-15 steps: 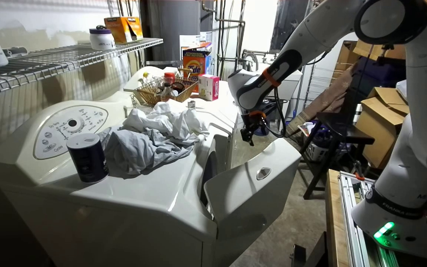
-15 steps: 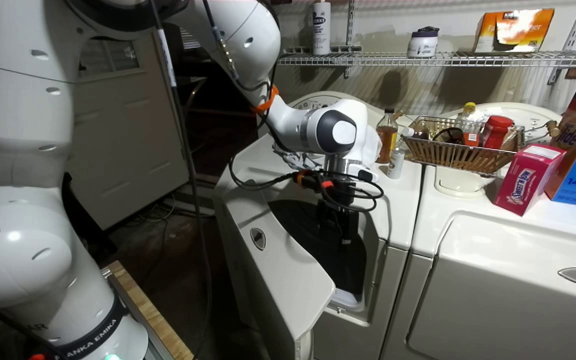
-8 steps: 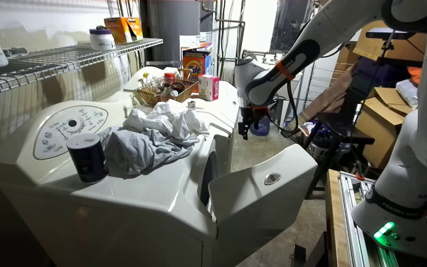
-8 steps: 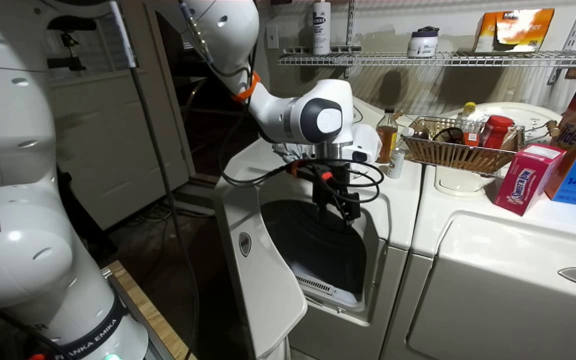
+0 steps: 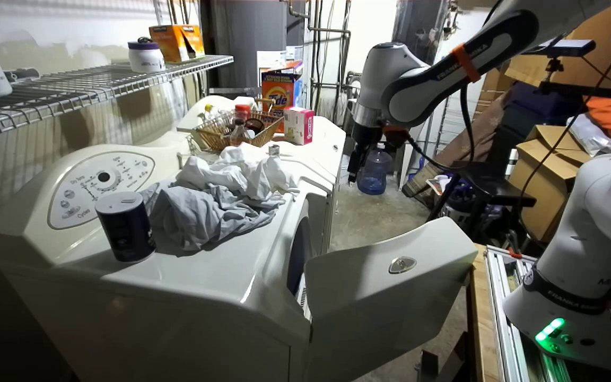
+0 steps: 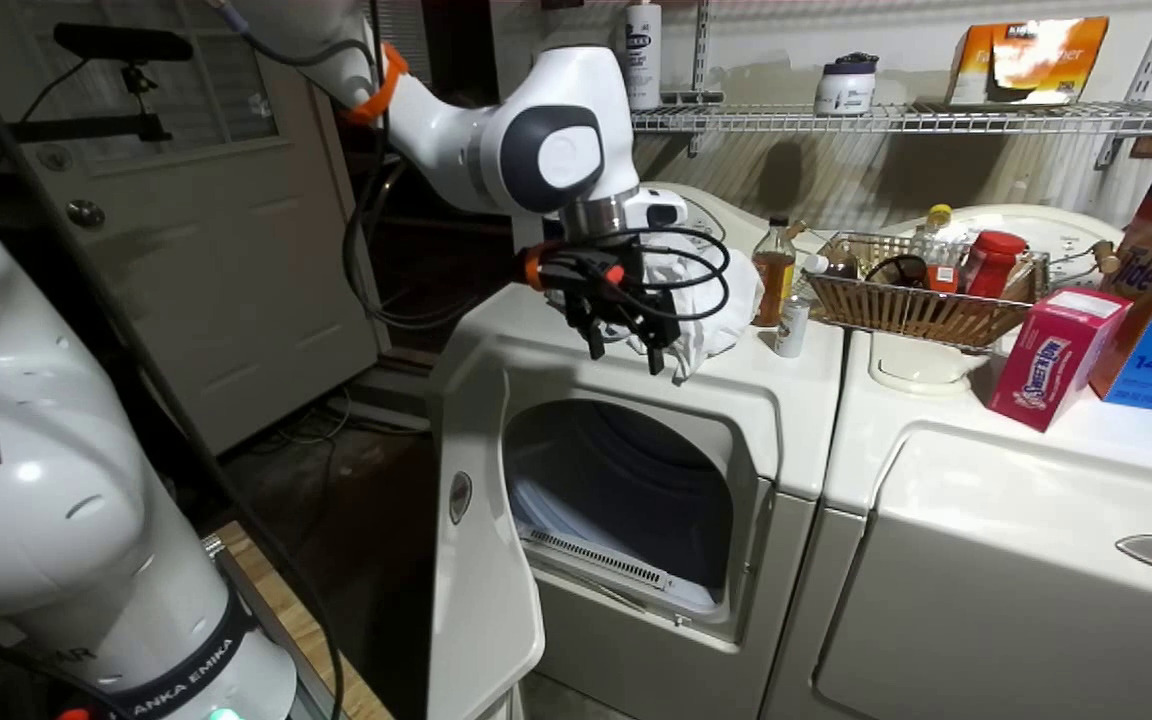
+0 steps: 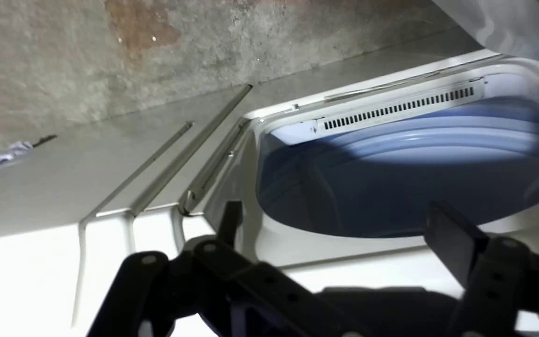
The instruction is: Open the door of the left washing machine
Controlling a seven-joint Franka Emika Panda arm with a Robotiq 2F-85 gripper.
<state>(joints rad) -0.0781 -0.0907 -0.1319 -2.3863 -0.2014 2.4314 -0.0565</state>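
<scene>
In an exterior view the left washing machine [image 6: 696, 410] stands in the middle of the frame, its opening [image 6: 626, 490] in sight, and a neighbouring machine [image 6: 986, 600] sits just beside it at lower right. The door [image 5: 385, 302] is swung well out, at lower centre-right in an exterior view and upper right in the wrist view. Grey and white laundry [image 5: 215, 212] lies heaped on the machine's top, mid-frame. A basket [image 6: 921, 312] of bottles [image 6: 994, 262] sits at upper right in an exterior view. The pincer [image 7: 335, 215], low in the wrist view, has its fingers [image 7: 454, 241] spread apart, and hangs clear of the door in both exterior views. A dark canister [image 5: 126, 231] stands left of the laundry. An oval badge [image 5: 402, 265] marks the door.
</scene>
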